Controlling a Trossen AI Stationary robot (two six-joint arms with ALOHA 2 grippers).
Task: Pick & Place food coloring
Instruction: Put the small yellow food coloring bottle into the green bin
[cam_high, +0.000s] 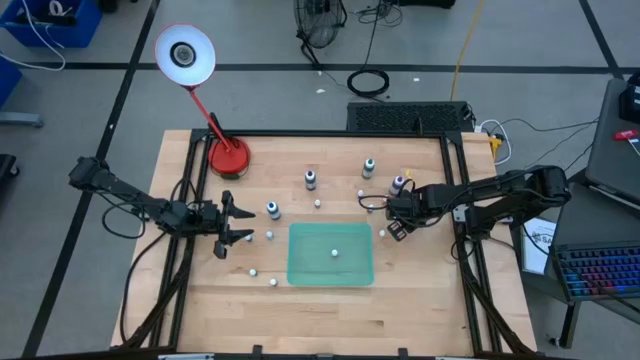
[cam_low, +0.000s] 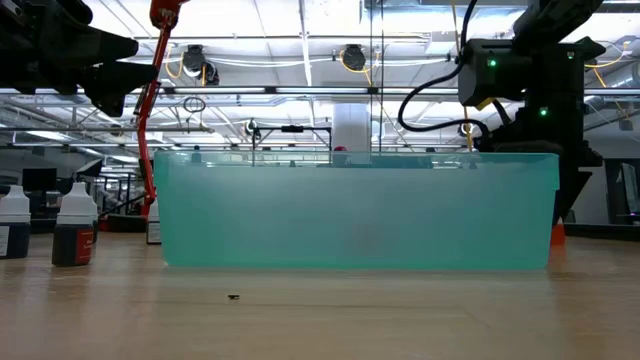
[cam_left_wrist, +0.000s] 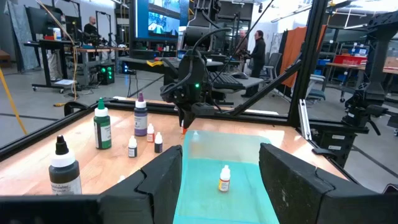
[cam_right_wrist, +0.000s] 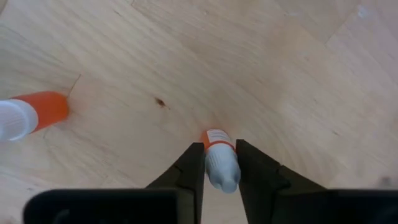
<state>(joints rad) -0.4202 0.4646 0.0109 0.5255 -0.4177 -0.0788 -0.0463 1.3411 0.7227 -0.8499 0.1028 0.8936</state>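
The food coloring is a set of small white-capped bottles. Several stand on the wooden table, among them a dark one (cam_high: 273, 209) and a purple one (cam_high: 399, 184). One tiny bottle (cam_high: 335, 252) stands inside the green tray (cam_high: 300, 268). My right gripper (cam_right_wrist: 221, 171) points down beside the tray's far right corner, shut on a tiny orange bottle (cam_right_wrist: 216, 140). Another orange bottle (cam_right_wrist: 34, 112) stands near it. My left gripper (cam_high: 243, 224) waits open and level, left of the tray, with nothing between its fingers (cam_left_wrist: 165, 180). My right gripper pinches the orange bottle's white cap (cam_right_wrist: 222, 167) between its two fingers. The fingers come from above, pointing down. The bottle is upright, with its orange body below the fingertips at the table top. It is not lifted off the wood.
A red lamp base (cam_high: 229, 156) with a white round shade (cam_high: 185, 54) stands at the table's far left. Two dark bottles (cam_low: 75, 235) stand left of the tray in the low view. People stand in the room beyond the table (cam_left_wrist: 256, 43).
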